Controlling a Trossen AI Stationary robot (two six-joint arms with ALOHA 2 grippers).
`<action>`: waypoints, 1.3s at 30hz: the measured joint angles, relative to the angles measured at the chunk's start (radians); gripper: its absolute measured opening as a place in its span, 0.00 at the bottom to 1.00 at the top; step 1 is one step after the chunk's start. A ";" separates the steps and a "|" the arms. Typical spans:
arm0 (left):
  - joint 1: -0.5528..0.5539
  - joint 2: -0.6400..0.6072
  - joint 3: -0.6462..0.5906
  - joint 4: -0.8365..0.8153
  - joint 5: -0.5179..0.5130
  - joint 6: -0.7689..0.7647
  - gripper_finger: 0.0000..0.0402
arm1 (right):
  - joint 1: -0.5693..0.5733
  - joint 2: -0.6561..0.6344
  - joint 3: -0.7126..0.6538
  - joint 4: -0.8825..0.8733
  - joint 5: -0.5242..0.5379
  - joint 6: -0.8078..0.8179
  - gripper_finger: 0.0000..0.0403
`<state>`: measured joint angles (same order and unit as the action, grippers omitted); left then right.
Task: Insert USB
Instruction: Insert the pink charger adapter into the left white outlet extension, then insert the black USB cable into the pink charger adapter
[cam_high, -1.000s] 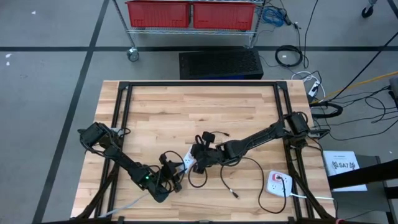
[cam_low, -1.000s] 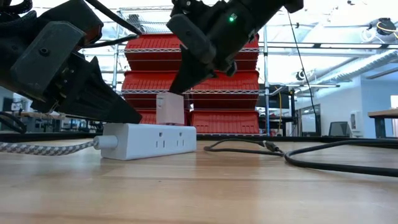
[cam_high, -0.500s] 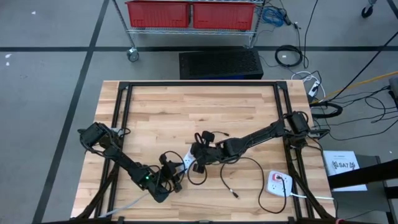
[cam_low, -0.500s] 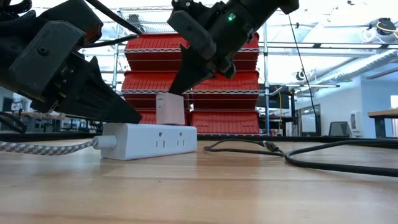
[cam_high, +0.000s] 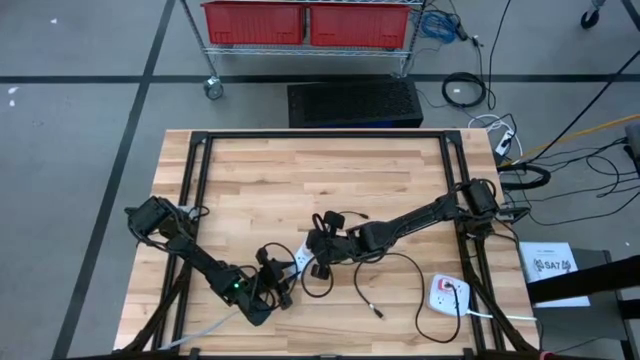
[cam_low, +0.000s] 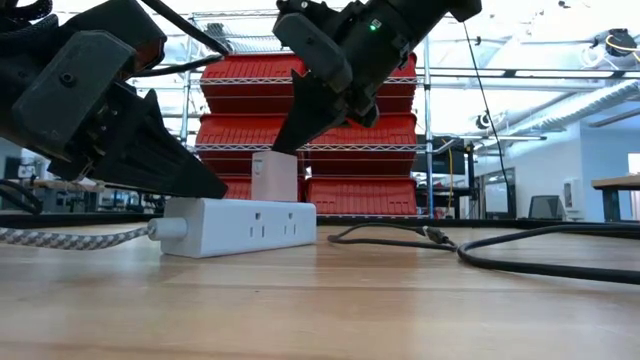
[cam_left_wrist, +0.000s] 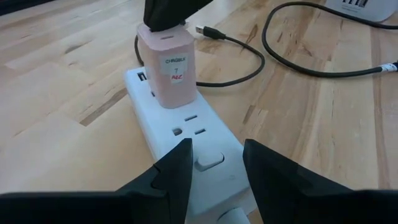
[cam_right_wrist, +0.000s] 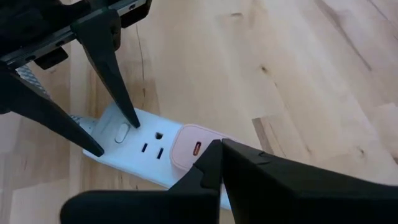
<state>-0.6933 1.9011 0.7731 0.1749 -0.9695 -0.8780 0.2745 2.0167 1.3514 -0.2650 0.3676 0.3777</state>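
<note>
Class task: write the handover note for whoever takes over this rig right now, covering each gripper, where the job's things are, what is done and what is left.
Left gripper: open, straddling the cord end of the white power strip, steadying it on the table.
Right gripper: shut, tips resting at the top of the pink charger; nothing visibly held.
Charger: plugged upright into the strip, USB port facing up and empty.
Black USB cable: lying loose on the wood just beyond the strip, plug free.
Done: charger seated, strip braced.
Left: pick up the cable plug and push it into the charger's port.
</note>
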 joint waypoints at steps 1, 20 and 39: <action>0.000 0.000 0.000 0.000 0.001 0.000 0.38 | 0.000 0.000 0.000 -0.002 0.000 0.001 0.00; 0.003 0.000 0.000 0.002 0.006 0.000 0.38 | -0.004 -0.255 0.026 -0.464 0.003 -0.053 0.22; 0.003 0.000 0.000 0.001 0.008 0.011 0.38 | -0.394 -0.255 -0.250 -0.451 -0.293 -0.249 0.52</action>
<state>-0.6904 1.9011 0.7731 0.1757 -0.9617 -0.8666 -0.1193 1.7615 1.1016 -0.7157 0.0742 0.1288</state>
